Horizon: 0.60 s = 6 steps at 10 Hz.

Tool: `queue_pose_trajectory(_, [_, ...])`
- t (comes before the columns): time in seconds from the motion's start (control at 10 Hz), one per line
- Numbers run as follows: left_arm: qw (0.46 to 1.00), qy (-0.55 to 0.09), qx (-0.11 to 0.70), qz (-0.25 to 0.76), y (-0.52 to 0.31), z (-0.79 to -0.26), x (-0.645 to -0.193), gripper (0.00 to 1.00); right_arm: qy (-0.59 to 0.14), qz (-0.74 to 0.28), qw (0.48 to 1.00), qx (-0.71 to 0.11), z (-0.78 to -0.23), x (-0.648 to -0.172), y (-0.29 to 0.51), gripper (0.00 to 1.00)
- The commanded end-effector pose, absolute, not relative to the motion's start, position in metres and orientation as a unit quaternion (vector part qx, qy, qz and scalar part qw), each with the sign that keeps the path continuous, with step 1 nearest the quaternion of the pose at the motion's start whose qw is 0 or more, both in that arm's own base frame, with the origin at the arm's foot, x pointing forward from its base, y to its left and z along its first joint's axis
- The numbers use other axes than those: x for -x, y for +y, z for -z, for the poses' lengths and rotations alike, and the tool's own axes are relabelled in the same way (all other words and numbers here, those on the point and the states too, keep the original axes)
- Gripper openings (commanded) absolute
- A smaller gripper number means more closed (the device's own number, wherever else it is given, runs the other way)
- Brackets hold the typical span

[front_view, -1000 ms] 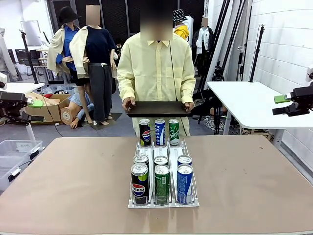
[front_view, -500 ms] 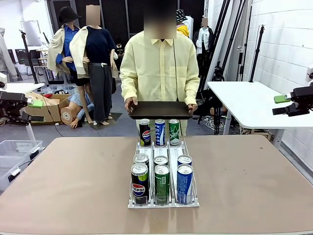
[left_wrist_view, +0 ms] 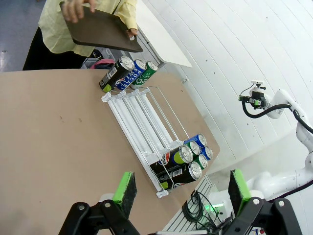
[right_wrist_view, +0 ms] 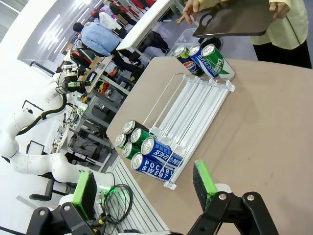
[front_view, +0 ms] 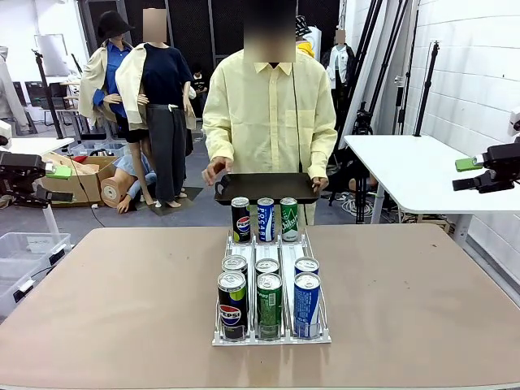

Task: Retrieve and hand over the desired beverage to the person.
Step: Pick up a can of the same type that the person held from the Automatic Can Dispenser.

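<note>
3 middle cans largely behind front cans, labels probably unreadable

Black can reads PEPSI; blue can reads POCARI SWEAT

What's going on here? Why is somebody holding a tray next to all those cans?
A person holds a dark tray at the far side of the table, just beyond a clear rack of drink cans. Three far cans stand at the person's end and six near cans at the robot's end. The left gripper and right gripper hang out at the sides, fingers open, holding nothing. No can has been picked up yet.
</note>
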<state>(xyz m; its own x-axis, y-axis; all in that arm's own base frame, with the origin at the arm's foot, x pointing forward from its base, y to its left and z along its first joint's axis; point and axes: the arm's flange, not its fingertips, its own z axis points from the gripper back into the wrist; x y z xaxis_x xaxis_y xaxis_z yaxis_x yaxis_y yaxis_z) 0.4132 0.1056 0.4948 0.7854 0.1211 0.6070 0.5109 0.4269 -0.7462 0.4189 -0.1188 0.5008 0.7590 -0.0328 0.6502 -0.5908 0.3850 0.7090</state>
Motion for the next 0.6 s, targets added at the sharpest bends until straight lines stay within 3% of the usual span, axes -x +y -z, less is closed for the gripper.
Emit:
queue_pose_trajectory(0.0, [0.784, -0.305, 0.526, 0.123, 0.1065, -0.4967, -0.4119, 1.00, -0.299, -0.177, 0.772, -0.532, -0.5020, -0.4201, -0.1176, 1.00])
queue_pose_trajectory(0.5, [0.784, -0.305, 0.526, 0.123, 0.1065, -0.4967, -0.4119, 1.00, -0.299, -0.177, 0.772, -0.532, -0.5020, -0.4201, -0.1176, 1.00])
